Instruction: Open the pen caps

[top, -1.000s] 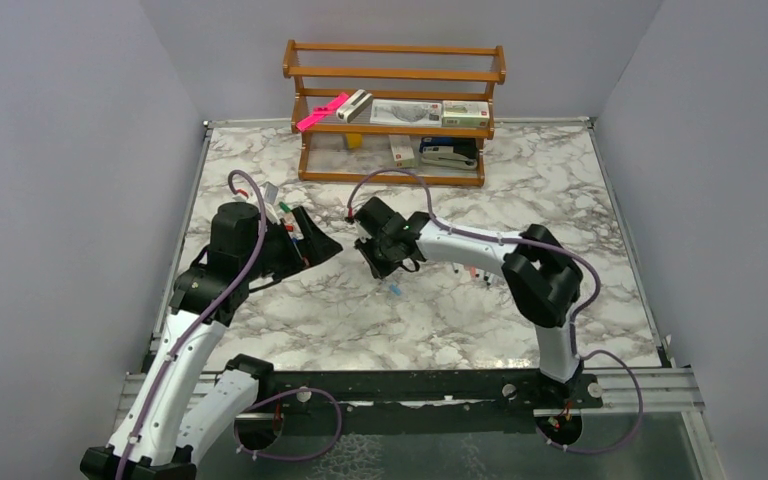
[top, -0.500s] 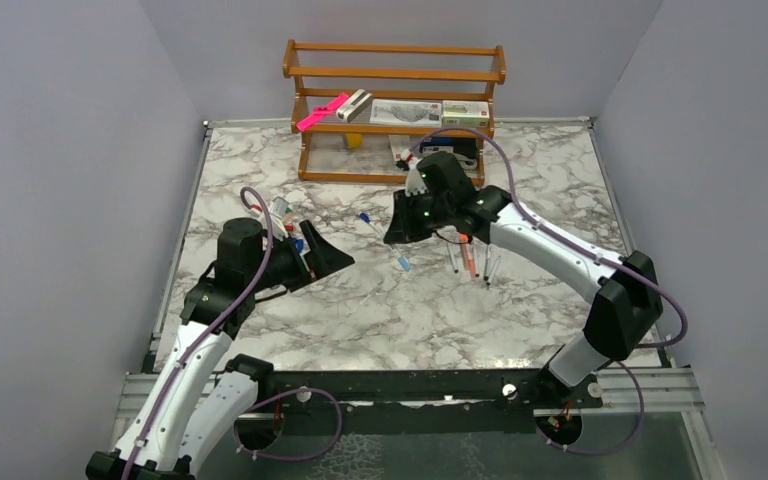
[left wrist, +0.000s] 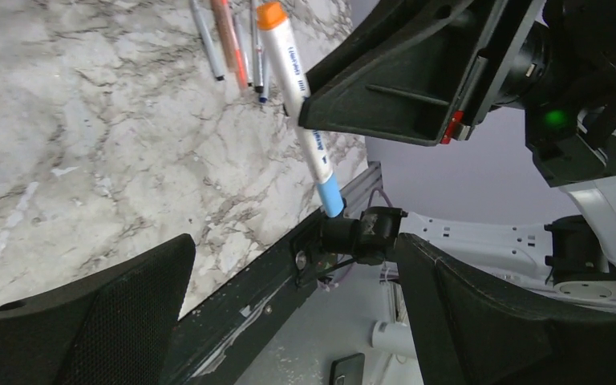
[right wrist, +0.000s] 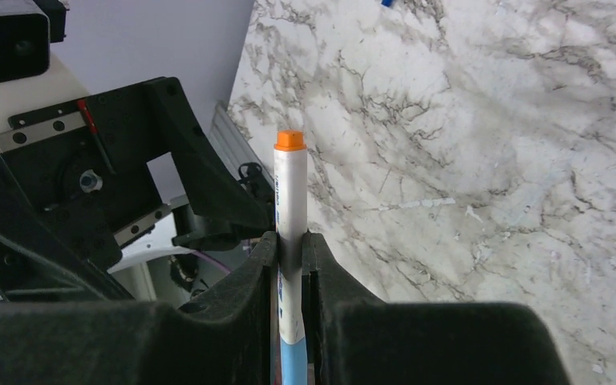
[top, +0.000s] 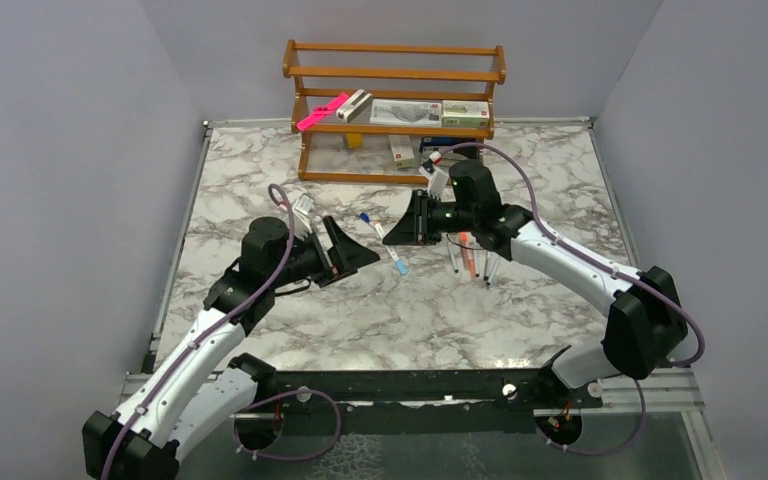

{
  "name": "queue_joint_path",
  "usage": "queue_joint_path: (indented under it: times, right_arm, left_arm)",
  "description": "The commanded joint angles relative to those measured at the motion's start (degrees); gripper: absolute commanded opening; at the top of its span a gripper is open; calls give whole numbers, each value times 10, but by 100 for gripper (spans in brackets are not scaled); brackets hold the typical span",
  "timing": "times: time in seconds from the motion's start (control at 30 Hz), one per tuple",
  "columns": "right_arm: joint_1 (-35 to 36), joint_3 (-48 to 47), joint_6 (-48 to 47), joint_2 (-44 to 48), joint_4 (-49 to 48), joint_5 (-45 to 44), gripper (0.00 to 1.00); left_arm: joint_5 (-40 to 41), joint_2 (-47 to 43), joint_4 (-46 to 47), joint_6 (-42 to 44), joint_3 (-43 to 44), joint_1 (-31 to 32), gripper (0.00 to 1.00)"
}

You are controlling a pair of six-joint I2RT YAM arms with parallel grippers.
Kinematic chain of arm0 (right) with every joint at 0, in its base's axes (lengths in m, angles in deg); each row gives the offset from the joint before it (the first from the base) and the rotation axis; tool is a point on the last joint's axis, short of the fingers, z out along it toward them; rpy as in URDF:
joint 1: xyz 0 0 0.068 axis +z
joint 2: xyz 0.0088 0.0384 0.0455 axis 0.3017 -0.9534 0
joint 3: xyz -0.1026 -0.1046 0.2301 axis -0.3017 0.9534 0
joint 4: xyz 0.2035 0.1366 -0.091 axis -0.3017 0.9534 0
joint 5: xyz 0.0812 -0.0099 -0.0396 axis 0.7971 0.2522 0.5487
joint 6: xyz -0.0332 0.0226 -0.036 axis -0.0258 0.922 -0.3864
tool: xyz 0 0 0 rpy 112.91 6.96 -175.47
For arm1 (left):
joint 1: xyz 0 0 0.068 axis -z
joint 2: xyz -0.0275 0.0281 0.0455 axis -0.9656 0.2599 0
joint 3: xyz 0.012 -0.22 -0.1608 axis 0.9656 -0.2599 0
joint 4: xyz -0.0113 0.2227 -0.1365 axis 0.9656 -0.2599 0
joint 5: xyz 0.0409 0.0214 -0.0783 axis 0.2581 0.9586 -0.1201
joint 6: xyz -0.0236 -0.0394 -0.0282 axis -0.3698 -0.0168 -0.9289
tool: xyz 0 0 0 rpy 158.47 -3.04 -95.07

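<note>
1. Both grippers now stand closer together: the left gripper (top: 355, 243) has advanced, its jaws spread wide.
2. The right gripper (right wrist: 290, 241) clamps a pen (right wrist: 290, 192) mid-barrel in the air, with the blue cap (left wrist: 331, 195) presented to the left jaws, probably for pulling.
3. Spare pens (top: 468, 258) lie on the table (top: 560, 200) beyond.

Across my marble desk (top: 560, 200) stands a wooden rack (top: 393, 75): pink bar (top: 322, 112) and boxes (top: 465, 112) above, black stapler (top: 450, 155) below.
</note>
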Motion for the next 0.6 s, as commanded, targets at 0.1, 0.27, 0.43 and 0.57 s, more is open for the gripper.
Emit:
queue_joint_path:
  times: [0.1, 0.27, 0.43, 0.57]
  right_arm:
    - [-3, 49, 111, 41, -140, 37, 13]
    - [-5, 71, 162, 50, -192, 38, 13]
    - [-5, 90, 189, 60, -232, 38, 13]
    - [-5, 104, 199, 70, -241, 30, 13]
  left_arm:
    - [83, 46, 126, -47, -8, 97, 99]
    - [128, 60, 145, -55, -7, 145, 97]
    - [164, 73, 167, -66, -12, 179, 89]
    - [178, 90, 188, -72, -9, 201, 78]
